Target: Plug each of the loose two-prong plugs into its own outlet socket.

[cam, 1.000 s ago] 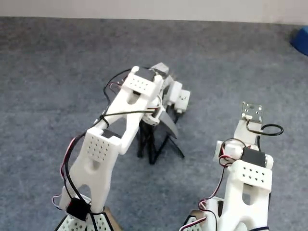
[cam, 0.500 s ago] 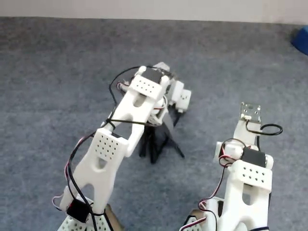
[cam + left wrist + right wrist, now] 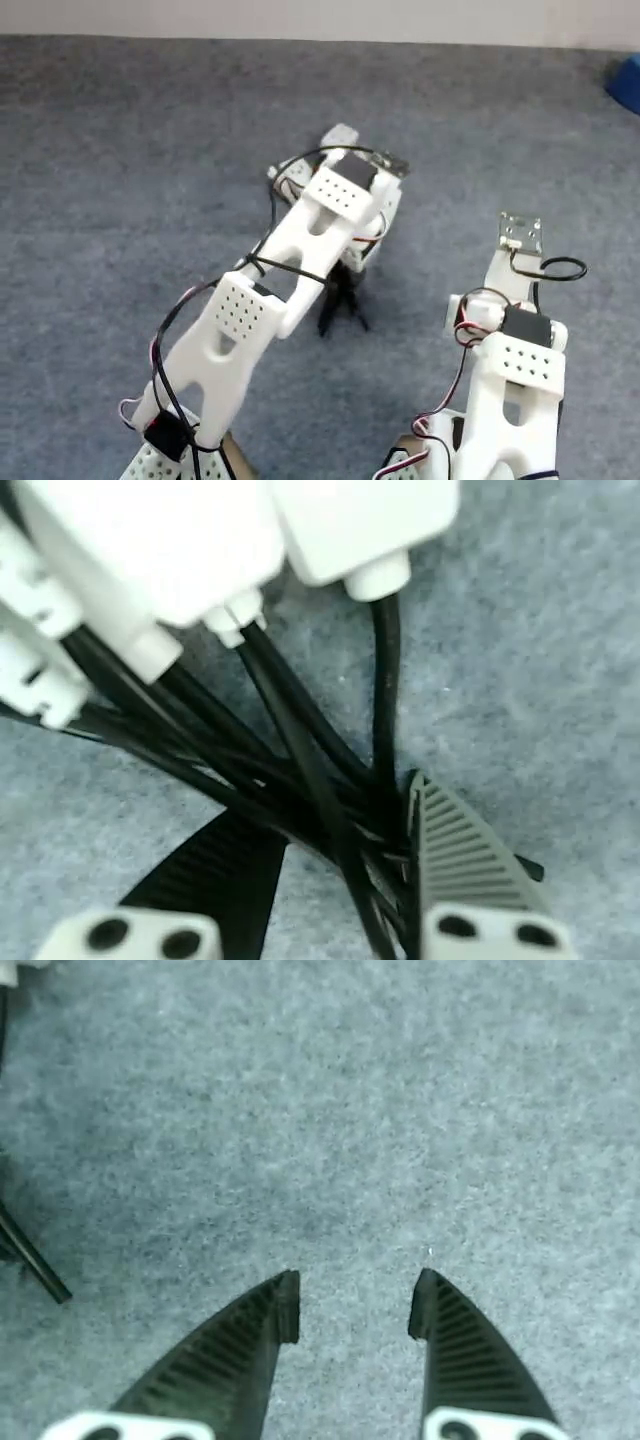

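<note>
Two arms at a grey tabletop [image 3: 120, 150], left arm [image 3: 300, 240] stretched forward and angled down over white plugs [image 3: 360, 520], left end effector [image 3: 335, 825] partly open astride their black cords [image 3: 300, 750], right arm [image 3: 520, 370] folded back, right end effector [image 3: 350, 1310] narrowly parted just above the tabletop

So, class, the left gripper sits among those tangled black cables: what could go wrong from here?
1. The left gripper has its open fingers astride several black cables, so closing may grab a bundle rather than one plug.
2. The cables cross each other below the white plugs; pulling one would likely drag the others.
3. The right gripper hangs open over bare carpet, apart from the tangle, so nothing steadies it.
</note>
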Robot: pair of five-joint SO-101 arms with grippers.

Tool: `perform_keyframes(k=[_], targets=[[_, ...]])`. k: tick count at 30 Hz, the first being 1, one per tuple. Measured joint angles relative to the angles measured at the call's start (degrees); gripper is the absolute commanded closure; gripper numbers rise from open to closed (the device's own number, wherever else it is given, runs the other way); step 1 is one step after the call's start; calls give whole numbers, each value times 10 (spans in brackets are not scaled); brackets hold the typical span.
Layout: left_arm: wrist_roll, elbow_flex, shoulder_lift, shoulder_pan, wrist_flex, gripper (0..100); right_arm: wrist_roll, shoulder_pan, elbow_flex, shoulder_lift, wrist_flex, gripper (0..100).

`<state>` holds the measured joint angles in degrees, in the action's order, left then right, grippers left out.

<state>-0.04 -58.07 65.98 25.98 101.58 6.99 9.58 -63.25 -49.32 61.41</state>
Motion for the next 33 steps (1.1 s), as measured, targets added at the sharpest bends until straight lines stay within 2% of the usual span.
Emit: perform_keyframes(k=[4,8,14,19,26,33], targets=[[-1,0,0,-2,-1,792,0,0,0,0,0,810],[-7,11,-1,-8,-1,921,0,0,0,0,0,810],[-45,21,-12,-14,-1,961,0,-1,0,0,0,810],[-81,29,-55,-66,-1,966,0,-1,0,0,0,810],[-127,43,-127,-183,-3,966,0,-1,0,0,0,810],[-152,126,-236,-228,-6,971,0,-1,0,0,0,810]])
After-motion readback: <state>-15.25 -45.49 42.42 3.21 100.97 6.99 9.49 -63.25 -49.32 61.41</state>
